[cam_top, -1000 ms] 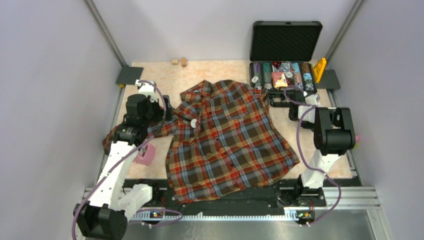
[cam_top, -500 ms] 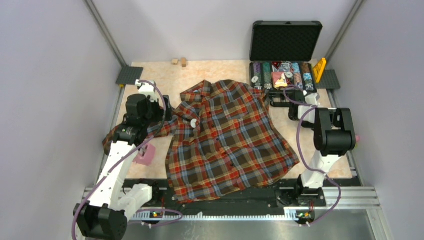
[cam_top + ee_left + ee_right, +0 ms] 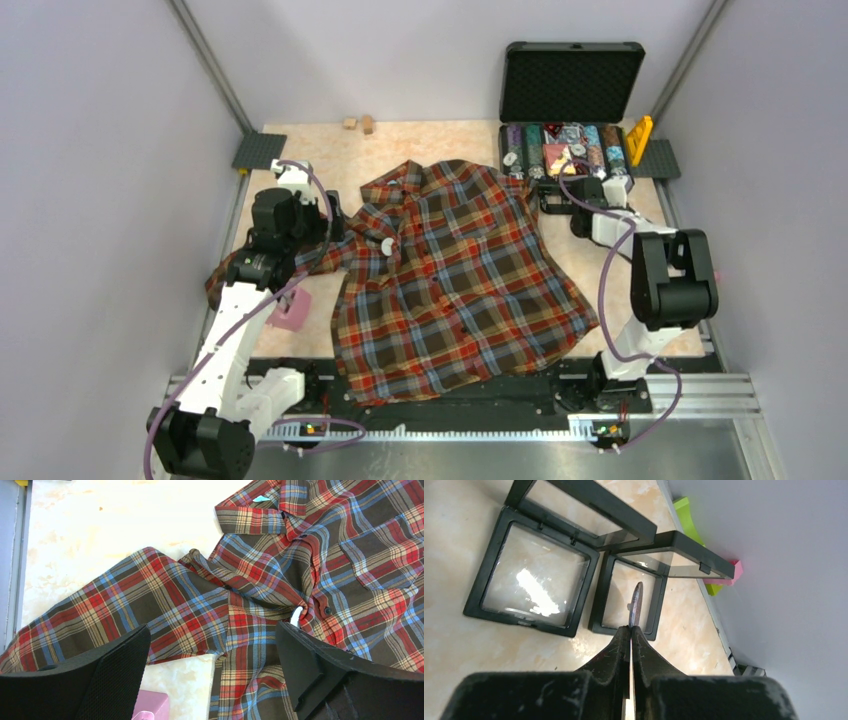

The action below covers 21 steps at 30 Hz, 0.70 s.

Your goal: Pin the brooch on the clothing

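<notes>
Right pincer: the right pincer (image 3: 630, 630) is closed on the brooch (image 3: 636, 602), a thin small disc seen edge-on. Only its lower rim is pinched between the tips.
Brooch location: lifted clear above two black square display frames with clear film (image 3: 536, 580), at the far right of the pale marbled desk (image 3: 499, 650) and apart from the shirt.
Left pincer: the left pincer (image 3: 212, 645) is spread wide and holds nothing. It hovers over a sleeve of the plaid button-up shirt in red, brown, blue and yellow (image 3: 260, 580).
Slip risk: the hold is narrow and on the edge, so I judge the disc could swivel or drop on the carry across.
Pinning risk: which way the brooch's back faces cannot be told. A wrong facing would press ornament, not fastener, against the cloth.
Cloth risk: the shirt lies rumpled near collar and pocket and nothing holds it down, so a push could drag the fabric.
In the way: the frames' raised lids stand just beside the brooch, and a low exit could clip them.
Other things: an open black foam-lined case (image 3: 570, 80) of coloured tokens beyond the frames, a pink block (image 3: 292, 312) by the left arm, and small wooden blocks (image 3: 358, 123) at the far edge.
</notes>
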Motion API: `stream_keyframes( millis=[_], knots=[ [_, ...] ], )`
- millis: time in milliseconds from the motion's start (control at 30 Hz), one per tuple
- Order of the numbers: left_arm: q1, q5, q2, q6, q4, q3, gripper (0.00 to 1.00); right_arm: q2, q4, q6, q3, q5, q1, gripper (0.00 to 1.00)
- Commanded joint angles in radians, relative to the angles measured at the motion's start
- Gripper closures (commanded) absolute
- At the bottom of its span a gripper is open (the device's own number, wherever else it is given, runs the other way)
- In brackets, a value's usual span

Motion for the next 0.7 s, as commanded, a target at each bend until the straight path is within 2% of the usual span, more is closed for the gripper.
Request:
stream_keyframes(
  millis=[0, 167, 433, 533, 667],
  knots=[
    [-0.004, 0.012, -0.016, -0.008, 0.039, 0.001, 0.02, -0.081, -0.017, 0.038, -0.01, -0.016, 0.04, 1.0],
    [-0.007, 0.11, -0.01, -0.03, 0.043, 0.008, 0.03, -0.17, -0.035, 0.057, -0.031, -0.071, 0.087, 1.0],
    [-0.04, 0.229, -0.018, -0.142, 0.051, -0.021, 0.06, -0.291, -0.098, 0.061, -0.018, -0.293, 0.207, 1.0],
    [-0.101, 0.248, -0.022, -0.181, 0.053, -0.045, 0.06, -0.338, -0.096, 0.055, -0.01, -0.464, 0.257, 1.0],
    [-0.239, 0.25, -0.029, -0.269, 0.116, -0.112, 0.06, -0.403, -0.083, 0.056, -0.02, -0.732, 0.312, 1.0]
  ],
)
